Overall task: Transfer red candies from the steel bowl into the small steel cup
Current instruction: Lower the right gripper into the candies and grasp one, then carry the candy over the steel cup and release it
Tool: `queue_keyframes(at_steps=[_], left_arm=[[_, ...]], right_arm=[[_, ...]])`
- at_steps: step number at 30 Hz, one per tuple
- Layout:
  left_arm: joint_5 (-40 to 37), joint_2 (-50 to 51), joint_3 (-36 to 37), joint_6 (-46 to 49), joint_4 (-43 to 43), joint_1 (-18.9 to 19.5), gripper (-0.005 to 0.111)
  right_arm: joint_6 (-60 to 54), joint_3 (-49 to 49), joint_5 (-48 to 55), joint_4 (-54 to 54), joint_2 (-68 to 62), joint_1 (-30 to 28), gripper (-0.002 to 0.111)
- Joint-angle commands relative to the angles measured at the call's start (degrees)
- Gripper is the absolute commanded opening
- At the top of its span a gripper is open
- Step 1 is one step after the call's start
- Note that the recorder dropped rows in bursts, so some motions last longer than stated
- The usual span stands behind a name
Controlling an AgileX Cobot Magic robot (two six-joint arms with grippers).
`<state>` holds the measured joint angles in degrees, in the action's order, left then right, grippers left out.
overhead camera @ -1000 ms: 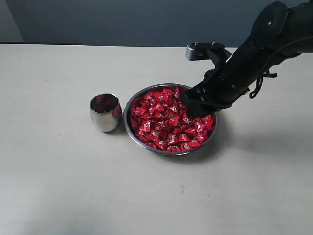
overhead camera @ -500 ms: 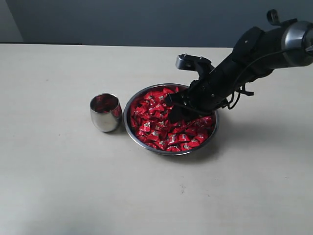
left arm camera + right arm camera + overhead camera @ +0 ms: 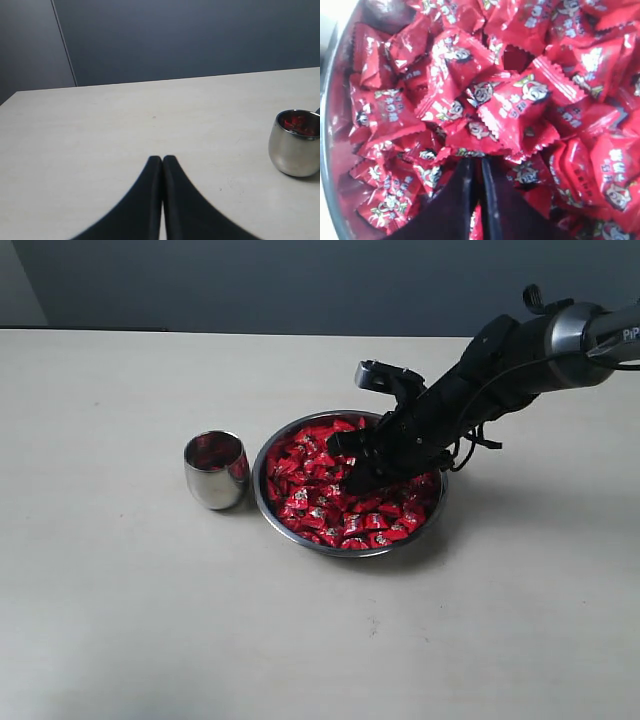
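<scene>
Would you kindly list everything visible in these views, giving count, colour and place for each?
red candies: many, shiny red wrappers with pale marks, heaped in the steel bowl; some red also shows inside the cup.
steel bowl: one, shiny silver, on the table near its middle.
small steel cup: one, polished silver, upright on the table close beside the bowl, on its left in the exterior view.
table: one, pale beige, under everything.
wall: one, dark grey-blue, behind the table.
left gripper: one, black, fingers together, over bare table away from the bowl.
right gripper: one, black, fingers nearly together, tips down among the candies in the bowl; whether a candy is pinched cannot be told.
</scene>
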<state>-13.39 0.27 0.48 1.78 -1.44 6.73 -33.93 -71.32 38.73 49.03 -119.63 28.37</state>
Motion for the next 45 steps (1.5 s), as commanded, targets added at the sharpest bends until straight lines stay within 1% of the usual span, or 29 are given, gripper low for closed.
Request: queue_keyframes(at_steps=[1,7,10,12,14,15,16,19,22,23,24,25,26,31,35,39,42,45], left_arm=[[0.11,-0.27,-0.48,-0.10,-0.11,0.12,0.000],[0.11,-0.27,-0.48,-0.10,-0.11,0.12,0.000],[0.11,-0.27,-0.48,-0.10,-0.11,0.12,0.000],[0.11,-0.27,-0.48,-0.10,-0.11,0.12,0.000],[0.11,-0.27,-0.48,-0.10,-0.11,0.12,0.000],[0.11,-0.27,-0.48,-0.10,-0.11,0.12,0.000],[0.11,-0.27,-0.48,-0.10,-0.11,0.12,0.000],[0.11,-0.27,-0.48,-0.10,-0.11,0.12,0.000],[0.11,-0.27,-0.48,-0.10,-0.11,0.12,0.000],[0.11,-0.27,-0.48,-0.10,-0.11,0.12,0.000],[0.11,-0.27,-0.48,-0.10,-0.11,0.12,0.000],[0.11,-0.27,-0.48,-0.10,-0.11,0.12,0.000],[0.11,-0.27,-0.48,-0.10,-0.11,0.12,0.000],[0.11,-0.27,-0.48,-0.10,-0.11,0.12,0.000],[0.11,-0.27,-0.48,-0.10,-0.11,0.12,0.000],[0.11,-0.27,-0.48,-0.10,-0.11,0.12,0.000],[0.11,-0.27,-0.48,-0.10,-0.11,0.12,0.000],[0.11,-0.27,-0.48,-0.10,-0.11,0.12,0.000]], right_arm=[[-0.54,-0.38,-0.54,-0.42,2.06,-0.33,0.000],[0.05,-0.38,2.02,-6.02,6.19,-0.33,0.000],[0.29,-0.38,1.90,-8.01,5.80,-0.33,0.000],[0.29,-0.27,1.00,-8.12,4.48,-0.33,0.008],[0.29,-0.27,0.76,-8.12,3.75,-0.33,0.023],[0.29,-0.27,0.76,-8.12,3.75,-0.33,0.028],[0.29,-0.27,0.76,-8.12,3.75,-0.33,0.029],[0.29,-0.27,0.76,-8.12,3.75,-0.33,0.026],[0.29,-0.27,0.54,-8.12,3.65,-0.33,0.026],[0.43,-0.27,0.51,-8.12,3.53,-0.33,0.023],[0.43,-0.27,0.51,-8.12,3.45,-0.33,0.019],[0.43,-0.27,0.76,-8.49,3.45,-0.33,0.003],[0.60,-0.27,1.00,-8.49,3.45,-0.33,0.000],[0.97,-0.27,3.54,-8.74,4.09,-0.33,0.000],[1.10,-0.27,5.74,-8.38,7.82,-0.33,-0.001],[0.08,-0.37,7.16,-2.92,12.71,0.05,-0.001],[-2.66,-1.28,7.02,1.33,14.41,1.87,-0.001],[-2.54,-5.16,7.14,1.48,13.15,5.13,-0.001]])
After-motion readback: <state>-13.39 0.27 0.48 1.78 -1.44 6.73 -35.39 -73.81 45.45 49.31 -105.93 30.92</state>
